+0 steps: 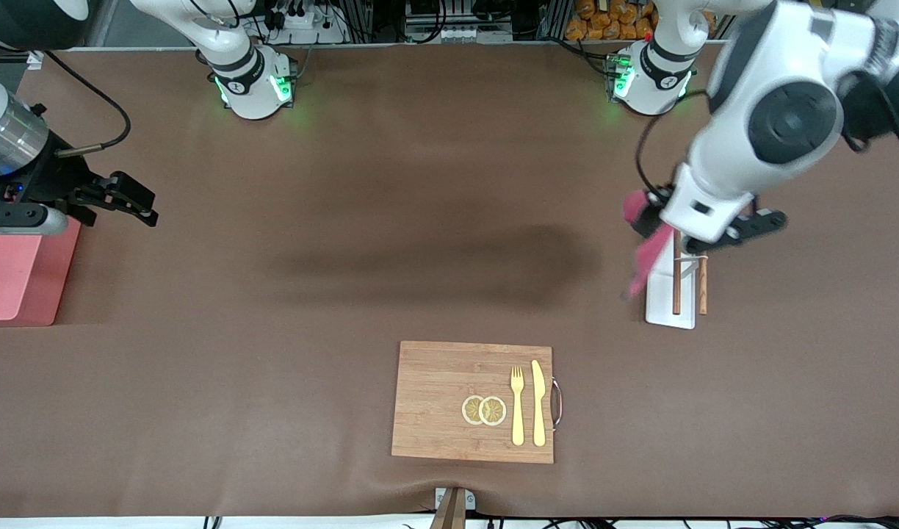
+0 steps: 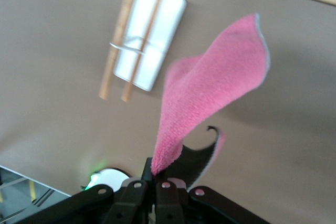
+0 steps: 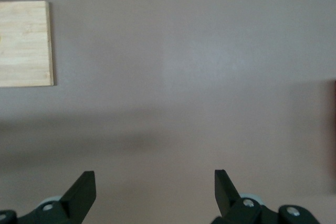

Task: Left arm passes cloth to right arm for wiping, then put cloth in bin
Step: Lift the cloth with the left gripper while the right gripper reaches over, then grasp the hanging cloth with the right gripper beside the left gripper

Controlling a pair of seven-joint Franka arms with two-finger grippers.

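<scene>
My left gripper [image 1: 651, 209] is shut on one end of the raspberry-red cloth [image 1: 648, 250] and holds it up in the air, over the table beside a white chopstick stand [image 1: 670, 303]. In the left wrist view the cloth [image 2: 210, 93] hangs from the closed gripper [image 2: 156, 174], and its dark grey patch shows near the jaws. My right gripper [image 1: 145, 206] is open and empty, high over the table beside the pink bin [image 1: 16, 279] at the right arm's end. The right wrist view shows that gripper [image 3: 155, 182] with its jaws wide apart over bare brown table.
A wooden board [image 1: 449, 382] lies near the front camera with a yellow fork [image 1: 517, 404], a knife [image 1: 539, 402] and two lemon slices [image 1: 484, 410] on it. The white stand [image 2: 149, 40] holds two wooden chopsticks. The board's edge also shows in the right wrist view [image 3: 26, 40].
</scene>
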